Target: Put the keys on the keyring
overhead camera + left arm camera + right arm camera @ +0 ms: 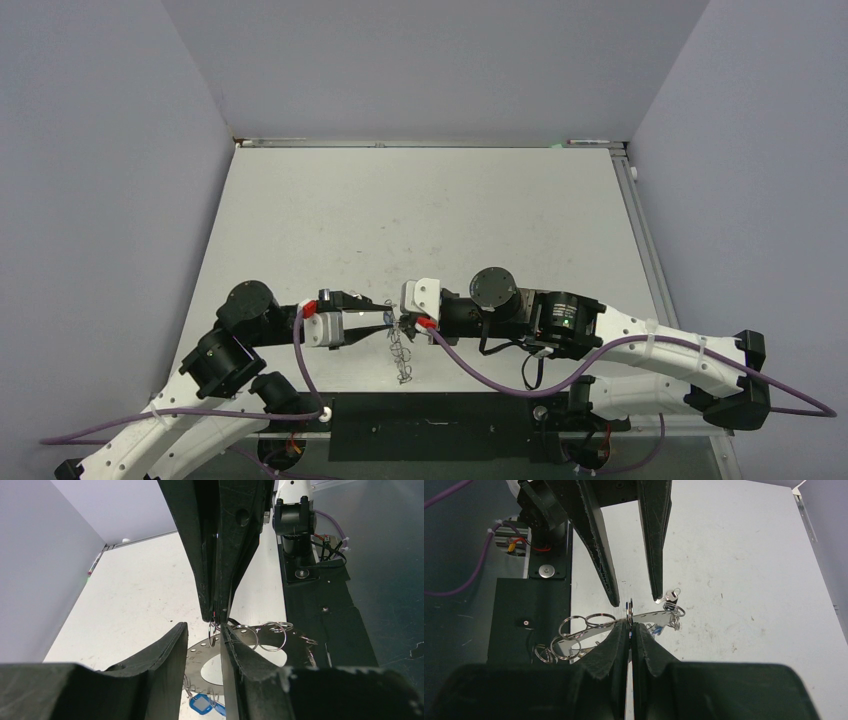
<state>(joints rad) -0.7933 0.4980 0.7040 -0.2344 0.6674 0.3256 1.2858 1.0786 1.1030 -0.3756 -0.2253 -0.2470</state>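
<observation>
The keyring (403, 358), a flat silver plate rimmed with wire loops, hangs between the two grippers near the table's front edge. My right gripper (630, 624) is shut on one small wire loop (629, 607) at the keyring's (651, 616) rim and holds it up edge-on. My left gripper (202, 627) faces it, jaws apart, with that loop (213, 632) standing between its fingers. Below the keyring (197, 655) hangs a blue-tagged key (201, 703). A small silver key (670, 596) sits on the rim beside one fingertip of the left gripper (635, 601).
A black base plate (440, 425) lies along the table's near edge, right under the keyring. The white table (420, 220) stretches away behind the grippers, walled on three sides. Larger split rings (574, 625) stick out from the keyring over the black plate (529, 625).
</observation>
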